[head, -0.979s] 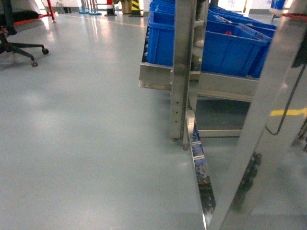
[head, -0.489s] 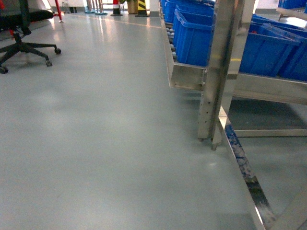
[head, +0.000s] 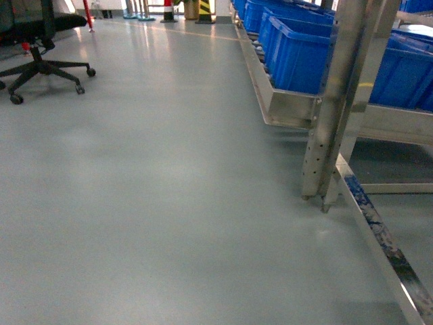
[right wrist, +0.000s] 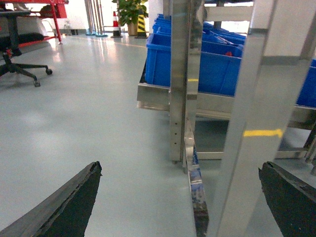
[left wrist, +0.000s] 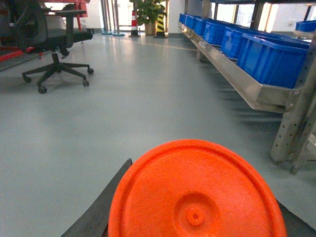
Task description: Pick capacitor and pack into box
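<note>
My head camera looks slanting down over grey floor (head: 155, 203); neither of my arms shows in it. A steel rack (head: 338, 115) runs along the right, its low shelf carrying blue plastic bins (head: 301, 54), and a black office chair (head: 40, 47) stands far left.

My left wrist is held low and about level, looking forward along the floor. An orange round capacitor (left wrist: 197, 197) fills the bottom of that view, sitting between my dark left fingers (left wrist: 101, 207), of which only slivers show at either side. The disc lies in my left pincer (left wrist: 197, 217), and that pincer is clenched on it.

My right wrist is also level and low, facing a steel upright (right wrist: 180, 79) of the rack from close by, with blue bins on the shelf behind it. My right pincer (right wrist: 182, 212) is spread wide, one dark finger (right wrist: 64, 207) at each lower corner, and nothing between them.

The pink box appears in none of my three views.
</note>
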